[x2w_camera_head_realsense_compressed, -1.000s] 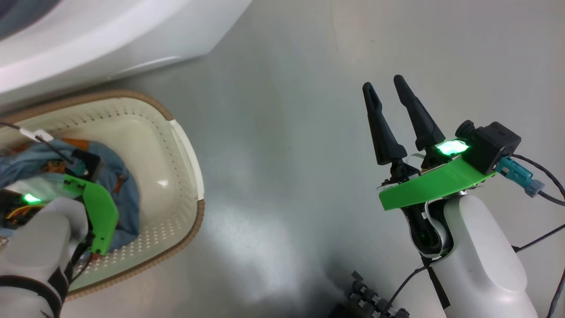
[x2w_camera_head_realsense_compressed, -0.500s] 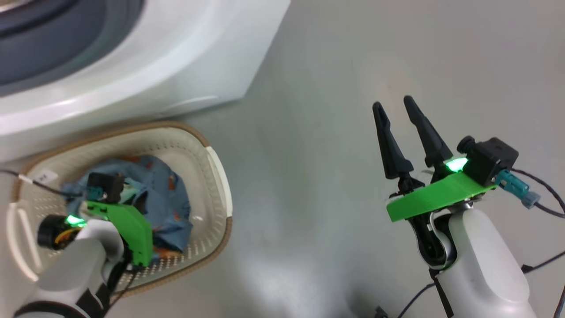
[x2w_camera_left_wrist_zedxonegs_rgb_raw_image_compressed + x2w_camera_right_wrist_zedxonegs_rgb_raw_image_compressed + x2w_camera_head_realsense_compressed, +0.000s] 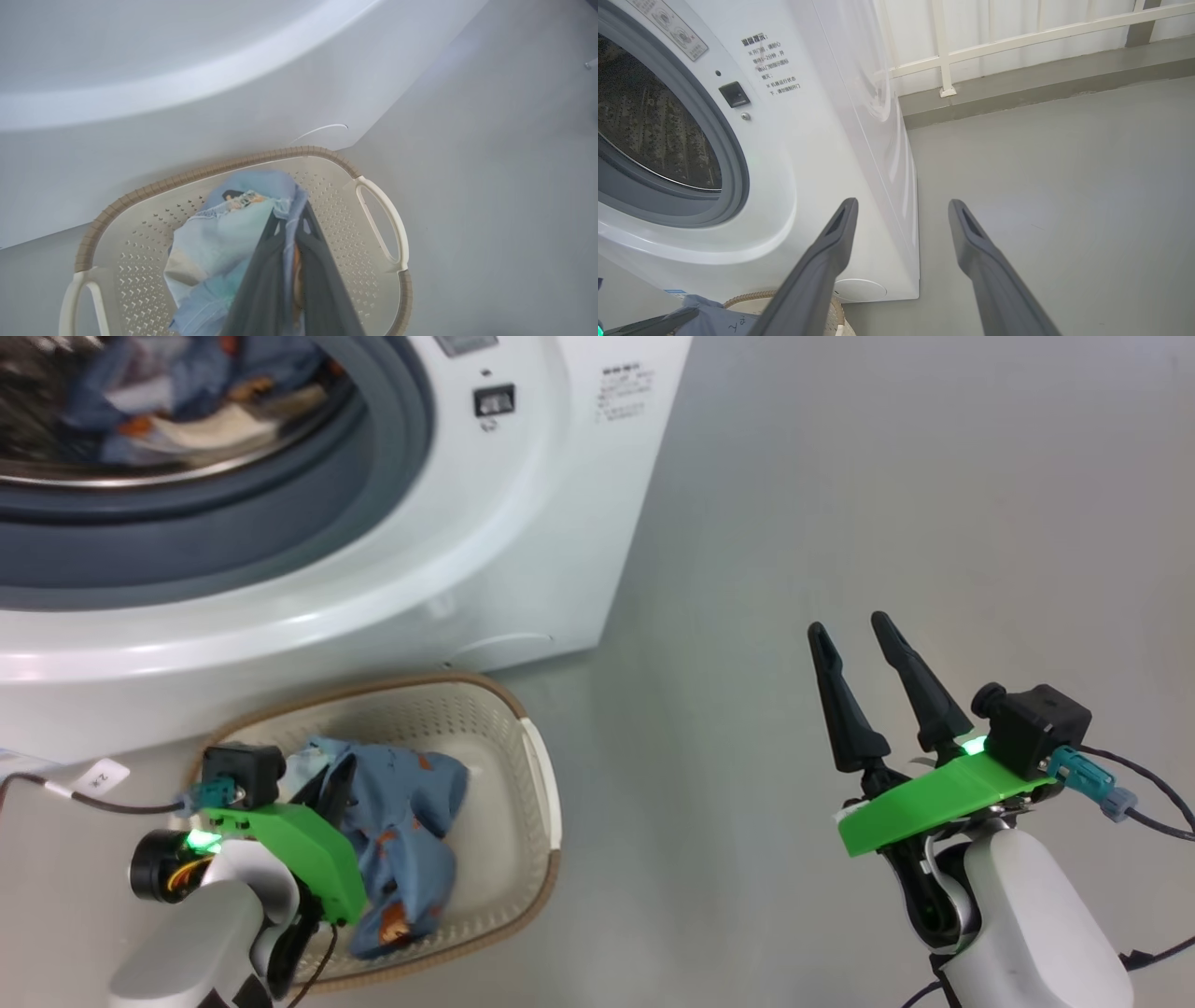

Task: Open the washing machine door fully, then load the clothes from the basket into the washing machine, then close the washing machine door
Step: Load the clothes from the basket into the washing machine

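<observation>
The cream basket (image 3: 544, 803) with its brown rim (image 3: 224, 165) stands on the floor against the white washing machine (image 3: 523, 476). My left gripper (image 3: 334, 786) hangs over the basket, shut on a blue printed garment (image 3: 411, 812) that droops from its fingers (image 3: 261, 280). Folds of the same cloth (image 3: 219, 238) bunch beside the fingers. More blue and pale clothes (image 3: 177, 392) lie in the steel drum behind the grey gasket (image 3: 280, 504). My right gripper (image 3: 848, 625) stands open and empty over bare floor, right of the machine (image 3: 808, 154). The door is out of view.
Grey floor (image 3: 840, 476) stretches to the right of the machine. A white railing (image 3: 1017, 37) on a low kerb runs along the far side. Cables (image 3: 1148, 775) trail from my right wrist, and a tagged cable (image 3: 101, 775) from my left.
The head camera has swung up, bringing the machine's opening and drum into the picture. My left gripper has risen from deep in the basket with the blue garment.
</observation>
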